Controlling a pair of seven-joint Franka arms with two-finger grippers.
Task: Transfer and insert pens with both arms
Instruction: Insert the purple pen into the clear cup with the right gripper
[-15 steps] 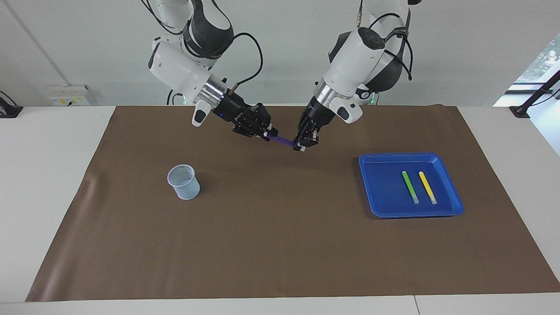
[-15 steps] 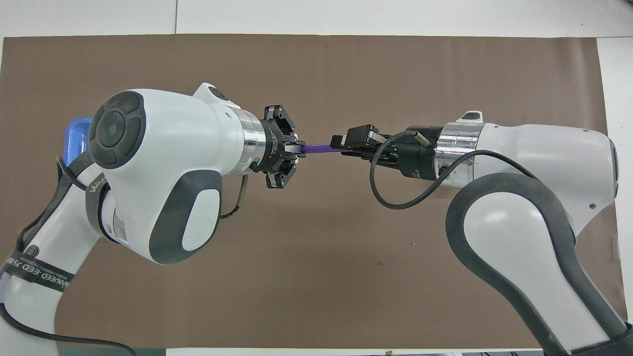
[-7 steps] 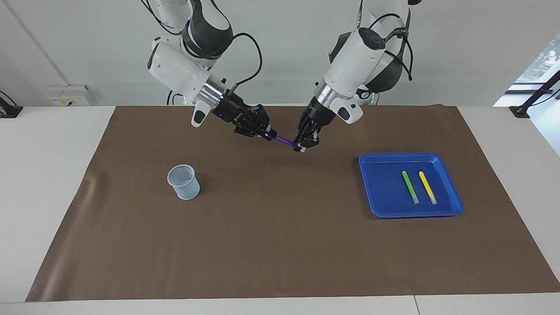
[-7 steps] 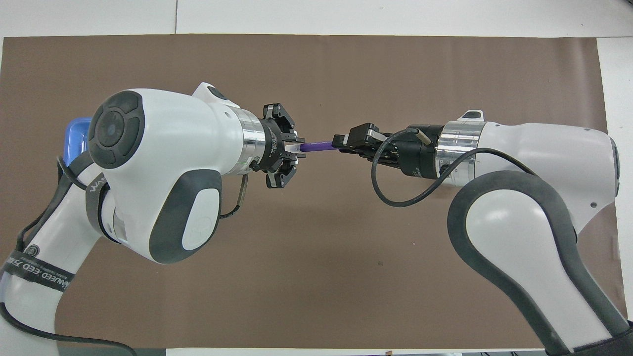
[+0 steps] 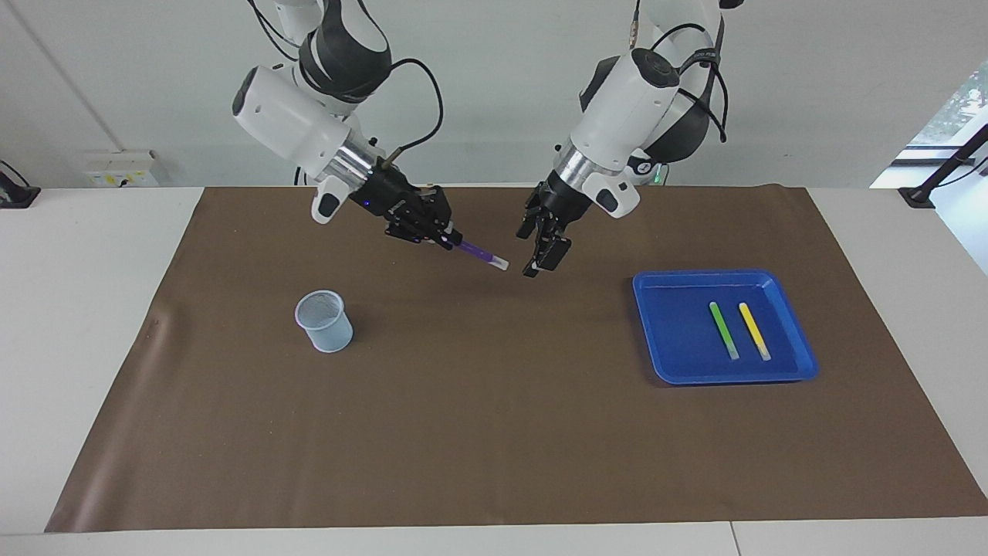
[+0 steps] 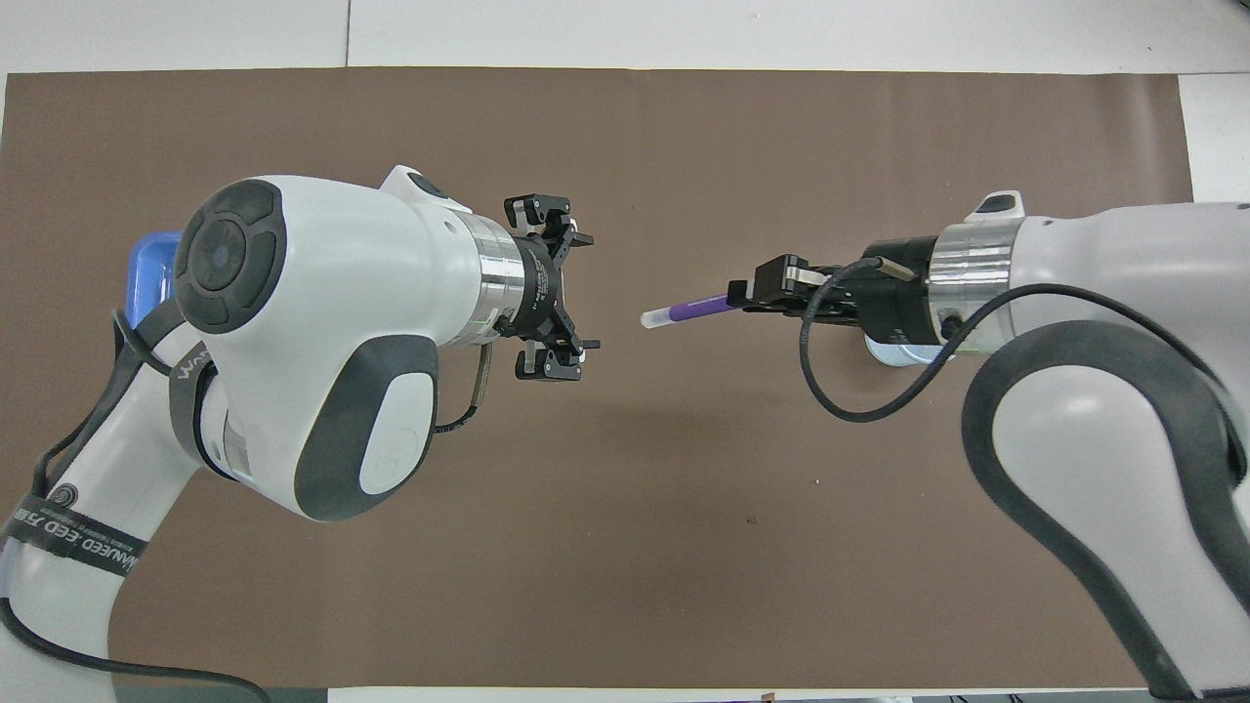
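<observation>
My right gripper point(image 5: 446, 239) is shut on the purple pen point(image 5: 480, 253), which sticks out with its whitish end toward my left gripper, up in the air over the brown mat. In the overhead view the right gripper point(image 6: 747, 293) and the purple pen point(image 6: 688, 310) show the same. My left gripper point(image 5: 540, 249) is open and empty, a short gap from the pen's tip; its spread jaws also show in the overhead view point(image 6: 576, 288). The green pen point(image 5: 723, 330) and the yellow pen point(image 5: 754, 330) lie side by side in the blue tray point(image 5: 668, 332).
A pale blue cup point(image 5: 324, 320) stands upright on the brown mat point(image 5: 494, 432) toward the right arm's end; the right wrist mostly hides it in the overhead view point(image 6: 889, 353). The tray sits toward the left arm's end, only its corner point(image 6: 151, 264) showing from overhead.
The left gripper has opened and let go of the purple pen. The right gripper has drawn away toward the cup's end of the table with the pen in it.
</observation>
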